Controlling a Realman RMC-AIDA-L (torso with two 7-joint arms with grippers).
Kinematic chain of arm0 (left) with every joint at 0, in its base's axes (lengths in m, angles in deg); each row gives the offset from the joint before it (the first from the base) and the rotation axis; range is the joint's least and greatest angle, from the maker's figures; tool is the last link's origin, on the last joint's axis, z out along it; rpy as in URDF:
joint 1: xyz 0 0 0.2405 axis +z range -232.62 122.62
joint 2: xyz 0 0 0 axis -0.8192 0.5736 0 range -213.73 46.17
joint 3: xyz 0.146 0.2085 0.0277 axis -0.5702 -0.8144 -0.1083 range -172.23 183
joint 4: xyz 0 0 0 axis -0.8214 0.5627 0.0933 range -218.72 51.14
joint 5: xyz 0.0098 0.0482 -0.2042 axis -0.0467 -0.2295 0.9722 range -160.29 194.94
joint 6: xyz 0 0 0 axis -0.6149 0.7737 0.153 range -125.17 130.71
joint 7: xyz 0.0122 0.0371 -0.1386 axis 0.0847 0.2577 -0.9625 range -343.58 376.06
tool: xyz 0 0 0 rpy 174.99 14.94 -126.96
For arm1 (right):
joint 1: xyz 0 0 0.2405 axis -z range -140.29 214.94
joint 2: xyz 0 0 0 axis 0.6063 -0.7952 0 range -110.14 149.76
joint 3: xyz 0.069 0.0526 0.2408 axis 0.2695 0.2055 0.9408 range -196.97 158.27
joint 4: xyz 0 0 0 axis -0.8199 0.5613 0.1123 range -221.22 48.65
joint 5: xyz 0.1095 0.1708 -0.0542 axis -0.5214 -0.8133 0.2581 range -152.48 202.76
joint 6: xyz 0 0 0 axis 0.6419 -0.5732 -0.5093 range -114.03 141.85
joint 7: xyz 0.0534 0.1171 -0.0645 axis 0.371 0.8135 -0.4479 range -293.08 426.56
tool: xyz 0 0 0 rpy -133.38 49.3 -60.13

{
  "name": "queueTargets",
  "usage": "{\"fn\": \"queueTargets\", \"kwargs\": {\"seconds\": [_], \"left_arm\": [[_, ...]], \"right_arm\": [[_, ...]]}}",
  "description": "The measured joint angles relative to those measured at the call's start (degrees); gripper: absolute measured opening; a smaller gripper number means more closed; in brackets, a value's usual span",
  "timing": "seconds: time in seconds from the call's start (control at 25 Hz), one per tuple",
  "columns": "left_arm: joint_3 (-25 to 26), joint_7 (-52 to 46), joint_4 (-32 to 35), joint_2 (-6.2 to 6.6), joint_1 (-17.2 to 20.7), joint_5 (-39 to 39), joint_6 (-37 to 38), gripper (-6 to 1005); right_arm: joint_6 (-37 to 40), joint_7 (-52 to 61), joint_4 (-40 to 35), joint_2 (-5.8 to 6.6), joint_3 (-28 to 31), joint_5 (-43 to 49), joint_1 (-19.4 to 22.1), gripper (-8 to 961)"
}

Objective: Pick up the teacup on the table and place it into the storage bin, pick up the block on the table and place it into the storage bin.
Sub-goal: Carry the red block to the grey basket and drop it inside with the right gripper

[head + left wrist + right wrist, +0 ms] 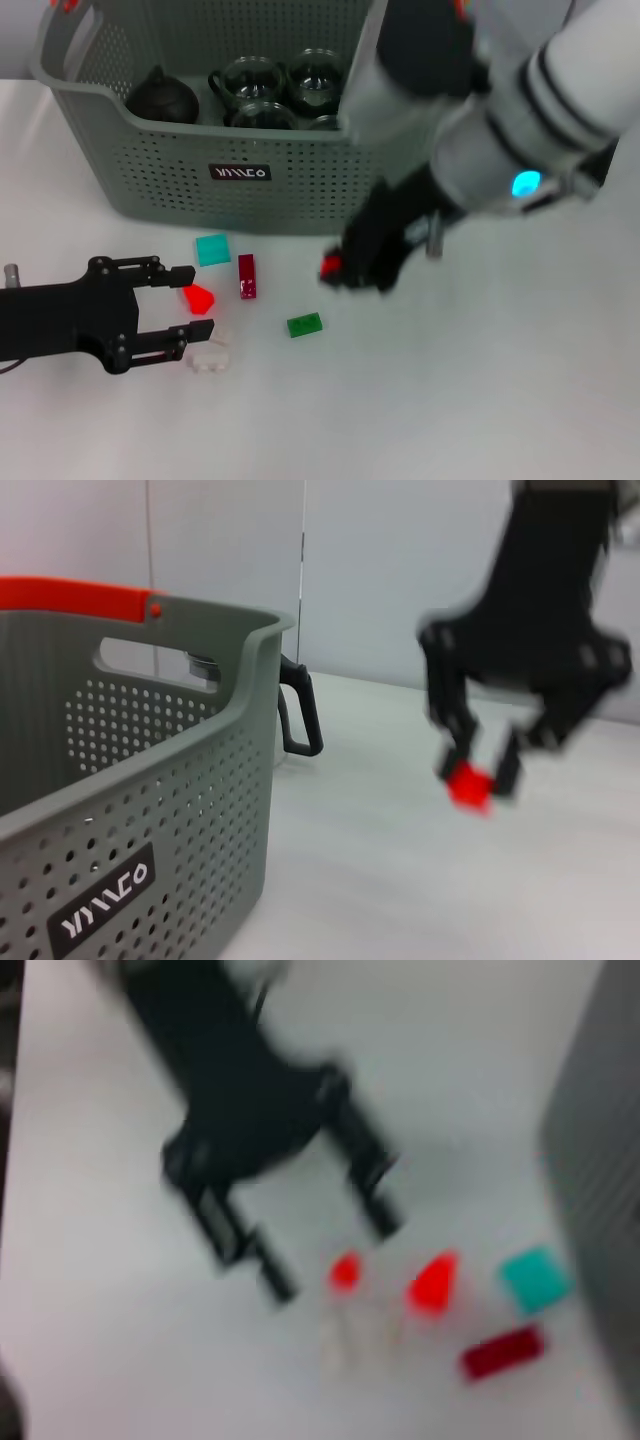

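My right gripper (335, 268) clamped on small red plastic block (468, 784), well above table, near grey-green perforated storage bin (160, 160). I'd lift clear over rim before releasing. Left gripper (180, 311) spread apart, idle.

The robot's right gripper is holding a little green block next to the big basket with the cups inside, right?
Not quite. The block in the right gripper is red, not green, as the left wrist view shows. The green block lies on the table. The rest is right: the storage bin does hold cups.
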Motion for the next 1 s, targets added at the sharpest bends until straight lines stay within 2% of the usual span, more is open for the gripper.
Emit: {"fn": "queueTargets", "kwargs": {"seconds": [0.2, 0.44, 0.56, 0.84, 1.0], "left_arm": [[0.20, -0.02, 0.00, -0.01, -0.13, 0.00, 0.14, 648], [0.20, -0.06, 0.00, -0.04, -0.65, 0.07, 0.14, 648], [0.20, -0.07, 0.00, -0.04, -0.80, 0.10, 0.14, 648], [0.16, -0.10, -0.54, -0.01, -1.27, 0.87, 0.13, 648], [0.20, -0.16, -0.58, 0.02, -1.37, 0.88, 0.13, 648]], "right_arm": [[-0.16, -0.92, -4.34, 0.06, 7.35, 0.67, -2.52, 202], [-7.04, -4.07, -3.05, 0.09, 15.99, 2.44, -5.65, 209], [-12.88, -5.23, 1.81, 0.40, 18.07, 3.98, -7.29, 212], [-25.93, -9.11, 18.22, 1.67, 19.08, 5.92, -11.36, 220], [-30.14, -10.36, 22.54, 1.79, 19.17, 6.88, -12.08, 224]]}}
